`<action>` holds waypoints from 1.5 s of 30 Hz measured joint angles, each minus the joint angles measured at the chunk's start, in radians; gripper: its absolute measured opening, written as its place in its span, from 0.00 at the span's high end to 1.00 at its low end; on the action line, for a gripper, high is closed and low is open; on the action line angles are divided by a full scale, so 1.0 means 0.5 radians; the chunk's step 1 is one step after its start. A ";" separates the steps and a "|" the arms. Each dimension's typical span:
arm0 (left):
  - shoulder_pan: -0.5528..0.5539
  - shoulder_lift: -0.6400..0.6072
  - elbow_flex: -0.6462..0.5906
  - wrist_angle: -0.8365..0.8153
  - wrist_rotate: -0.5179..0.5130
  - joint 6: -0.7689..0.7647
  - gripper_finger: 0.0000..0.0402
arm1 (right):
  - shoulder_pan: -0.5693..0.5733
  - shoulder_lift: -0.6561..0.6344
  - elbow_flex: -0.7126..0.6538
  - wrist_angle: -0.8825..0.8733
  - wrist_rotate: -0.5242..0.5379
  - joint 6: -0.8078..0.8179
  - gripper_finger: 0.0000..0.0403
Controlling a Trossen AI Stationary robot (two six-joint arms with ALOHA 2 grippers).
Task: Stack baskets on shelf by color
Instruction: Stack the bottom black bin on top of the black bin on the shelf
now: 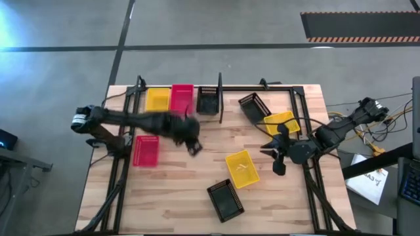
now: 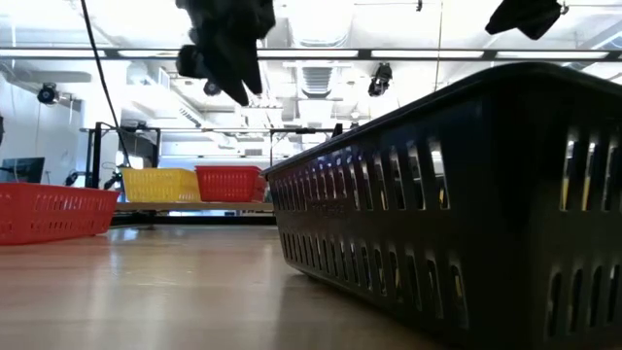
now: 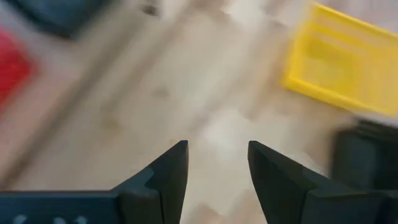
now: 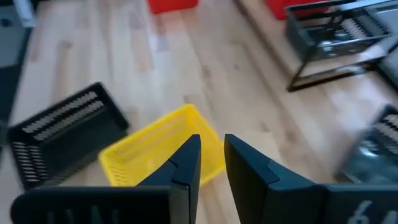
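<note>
From overhead I see the pale butcher-block surface (image 1: pixel 177 183) with the shelf (image 1: pixel 216 88), a light board framed in thin black rods, along its upper edge. On the shelf three perforated plastic baskets sit abreast: a yellow basket (image 1: pixel 157 99) at left, a red basket (image 1: pixel 182 98) touching it, and a black basket (image 1: pixel 207 99) just right of that. My left gripper (image 1: pixel 191 139) hangs over the surface centre-left of the frame, below the shelf; in its wrist view the two dark wedge-shaped fingers (image 3: pixel 168 171) stand apart with bare wood between them, holding nothing. A second red basket (image 1: pixel 146 150) lies flat at the left of the surface, near that arm. My right gripper (image 1: pixel 277 154) sits at centre-right; its fingers (image 4: pixel 186 163) are parted by a narrow gap and empty, with a loose yellow basket (image 4: pixel 158 152) showing beyond them. In the overhead picture that basket (image 1: pixel 241 168) lies tilted at lower centre, a loose black basket (image 1: pixel 226 199) just below it. Another yellow one (image 1: pixel 283 122) and a tilted black one (image 1: pixel 254 107) lie at upper right. In the table-level picture the mesh wall of a black basket fills the right side.
</note>
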 joint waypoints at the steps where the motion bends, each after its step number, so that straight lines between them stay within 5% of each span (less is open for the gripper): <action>1: -0.084 -0.006 -0.040 0.072 0.001 -0.035 0.62 | 0.000 0.003 -0.018 0.048 -0.034 0.001 0.84; 9: -0.625 0.085 -0.210 0.834 0.006 -0.277 0.63 | 0.005 0.095 -0.068 0.204 -0.262 0.146 0.84; 17: -0.871 0.345 -0.158 1.236 0.010 -0.271 0.63 | 0.013 0.180 -0.049 0.256 -0.400 0.218 0.84; 27: -0.800 0.684 -0.056 1.319 -0.100 -0.282 0.62 | 0.013 0.183 -0.049 0.215 -0.456 0.072 0.84; 37: -0.641 0.820 -0.044 1.320 -0.054 -0.381 0.51 | 0.012 0.167 -0.051 0.133 -0.456 -0.156 0.84; 45: -0.597 0.940 -0.043 1.286 -0.014 -0.329 0.57 | 0.012 0.155 -0.052 0.061 -0.456 -0.160 0.84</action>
